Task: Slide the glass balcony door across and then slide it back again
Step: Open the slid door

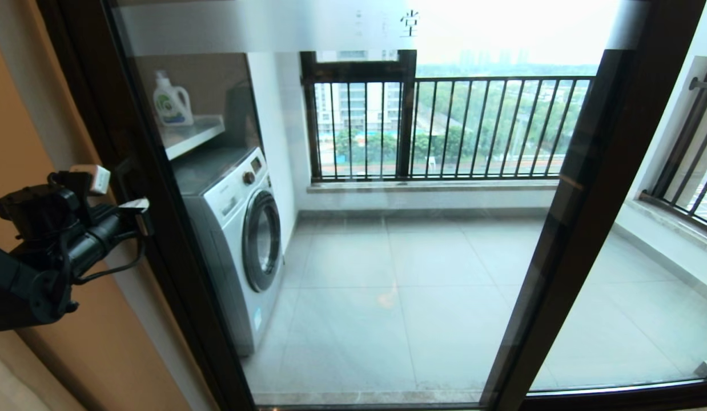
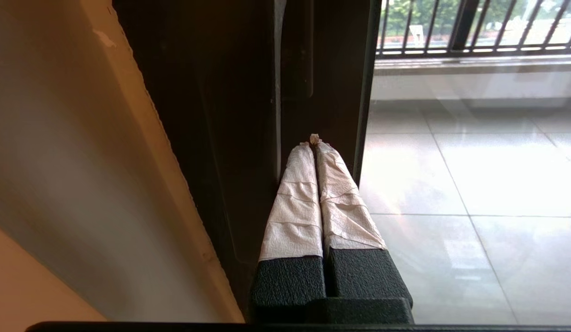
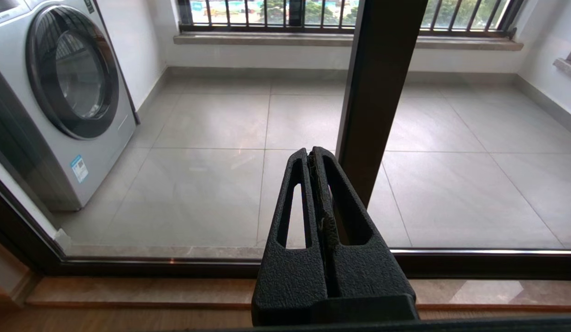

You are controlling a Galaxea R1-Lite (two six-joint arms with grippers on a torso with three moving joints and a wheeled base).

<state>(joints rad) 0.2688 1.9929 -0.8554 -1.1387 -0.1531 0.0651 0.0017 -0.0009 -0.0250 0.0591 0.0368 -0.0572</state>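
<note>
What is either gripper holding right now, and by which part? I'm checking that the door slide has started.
Nothing is held. The left gripper is shut, tips against the glass balcony door frame near its handle. The right gripper is shut and empty.

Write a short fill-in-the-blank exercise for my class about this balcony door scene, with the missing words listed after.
1. Behind the glass balcony door, a white ____ machine stands on the balcony.
2. A bottle of detergent stands on the ____ above that machine.
3. The left hand has its two taped fingers pressed ____ near the door's dark frame.
4. The right hand is also ____, holding nothing.

Missing words: washing; shelf; together; shut
</note>
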